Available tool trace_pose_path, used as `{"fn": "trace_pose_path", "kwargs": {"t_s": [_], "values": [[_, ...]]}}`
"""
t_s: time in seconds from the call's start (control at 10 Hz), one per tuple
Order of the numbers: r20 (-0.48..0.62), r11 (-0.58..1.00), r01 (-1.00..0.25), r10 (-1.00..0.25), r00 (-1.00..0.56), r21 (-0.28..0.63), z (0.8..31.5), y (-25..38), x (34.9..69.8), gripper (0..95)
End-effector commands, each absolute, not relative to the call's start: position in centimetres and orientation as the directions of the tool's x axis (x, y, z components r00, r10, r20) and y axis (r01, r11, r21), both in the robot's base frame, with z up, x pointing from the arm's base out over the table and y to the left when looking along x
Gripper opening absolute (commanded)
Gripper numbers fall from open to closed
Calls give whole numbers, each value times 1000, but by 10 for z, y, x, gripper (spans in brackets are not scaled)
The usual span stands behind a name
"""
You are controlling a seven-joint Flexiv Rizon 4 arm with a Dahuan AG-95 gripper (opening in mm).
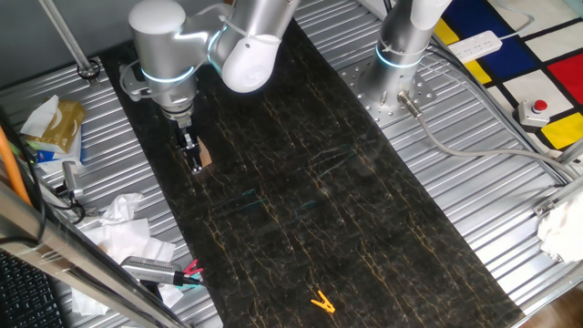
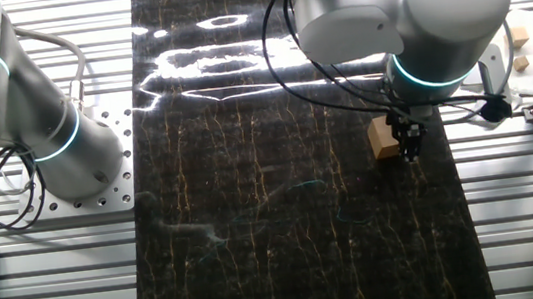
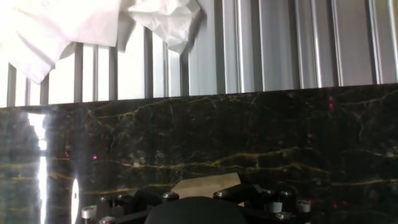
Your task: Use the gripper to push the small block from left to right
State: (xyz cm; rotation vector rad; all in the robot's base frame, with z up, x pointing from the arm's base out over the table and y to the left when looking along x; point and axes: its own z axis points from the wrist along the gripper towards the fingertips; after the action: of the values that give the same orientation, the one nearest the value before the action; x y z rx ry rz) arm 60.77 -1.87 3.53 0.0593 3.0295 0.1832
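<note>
One small block (image 1: 206,155), tan wood, sits on the dark marbled mat (image 1: 346,210) near its edge on my screens, directly beside the gripper (image 1: 194,164); I cannot tell whether they touch. From the other fixed view I see the block (image 2: 382,139) more fully, its near side partly masked by the black fingers (image 2: 410,145). My hand view shows only a tan sliver (image 3: 208,185) above the tool's dark housing; the fingertips are cut off there. Claw opening: I cannot tell, since the fingers read as one dark shape. One orange clip (image 1: 322,302) lies well apart down the mat. Crumpled white paper (image 1: 123,228) rests on the ribbed metal table (image 1: 474,191). One second arm base (image 1: 401,82), top cropped.
</note>
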Motion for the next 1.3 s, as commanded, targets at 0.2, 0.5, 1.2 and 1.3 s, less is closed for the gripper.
{"fn": "trace_pose_path", "kwargs": {"t_s": [0.2,0.5,1.2,1.3], "values": [[-100,990,47,61,-993,135,35,-15,608,950],[-97,988,64,78,-992,141,33,-12,609,950],[-92,985,87,102,-991,149,33,-7,609,950],[-92,985,91,106,-990,149,32,-4,609,950]]}}
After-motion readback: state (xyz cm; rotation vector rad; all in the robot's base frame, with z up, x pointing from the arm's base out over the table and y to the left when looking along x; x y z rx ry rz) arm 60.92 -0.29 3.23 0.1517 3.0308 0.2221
